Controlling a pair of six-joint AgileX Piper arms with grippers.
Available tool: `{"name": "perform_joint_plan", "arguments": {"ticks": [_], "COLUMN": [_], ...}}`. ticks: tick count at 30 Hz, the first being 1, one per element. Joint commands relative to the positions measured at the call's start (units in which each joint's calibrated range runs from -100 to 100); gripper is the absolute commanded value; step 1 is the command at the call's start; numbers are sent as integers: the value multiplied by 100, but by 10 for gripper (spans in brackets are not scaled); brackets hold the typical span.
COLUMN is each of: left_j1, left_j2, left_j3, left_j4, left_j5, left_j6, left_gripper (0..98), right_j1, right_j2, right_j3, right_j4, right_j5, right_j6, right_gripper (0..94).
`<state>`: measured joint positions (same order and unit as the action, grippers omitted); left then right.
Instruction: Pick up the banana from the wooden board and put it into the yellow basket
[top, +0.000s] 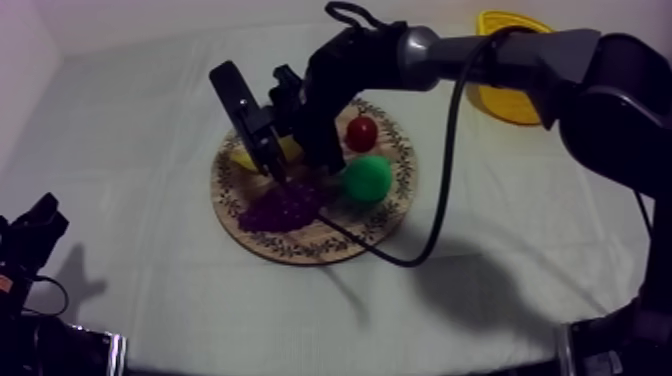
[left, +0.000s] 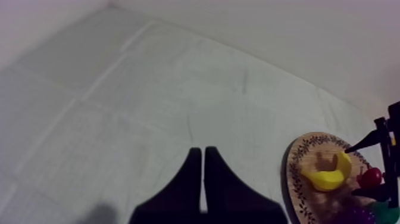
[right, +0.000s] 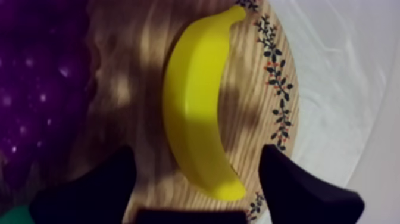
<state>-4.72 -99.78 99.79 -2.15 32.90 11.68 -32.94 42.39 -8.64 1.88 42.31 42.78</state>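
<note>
Banana (right: 199, 113) lies on the wooden board (right: 262, 71), between the spread fingers (right: 101, 190) of the right gripper (right: 196, 158). The left gripper (left: 202, 158) is clenched on nothing.

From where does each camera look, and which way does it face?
Top view: above the table, slanting down on the wooden board; right arm reaches over it, left gripper low.
Left wrist view: on left arm, facing over the cloth toward the board; fingers together.
Right wrist view: on right arm, facing down at the banana; right gripper open around it.
All three share banana and board.
</note>
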Motion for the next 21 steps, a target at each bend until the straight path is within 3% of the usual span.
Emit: {"name": "perform_joint_plan", "arguments": {"ticks": [1,6,13,21], "left_j1": [-2,-2,-2,-2], "left_j2": [-5,-5,-5,-5], "left_j3": [-1,-1,-1,-1], "left_j4": [-3,-3,-3,-3], "left_j5": [0,0,0,0], "left_j6": [-1,0,1,2], "left_gripper": [1,1,1,1], "right_j1": [-9,-5,21,20], "right_j2": [69,255,352,323], "right_j3": [-53,-188,-161,-310], "right_j4": [13,18,64,87], "right_j5": [3,-51,-274,-212], "right_j6": [-6,-19,-74,-153], "right_gripper": [606,571,371,248]}}
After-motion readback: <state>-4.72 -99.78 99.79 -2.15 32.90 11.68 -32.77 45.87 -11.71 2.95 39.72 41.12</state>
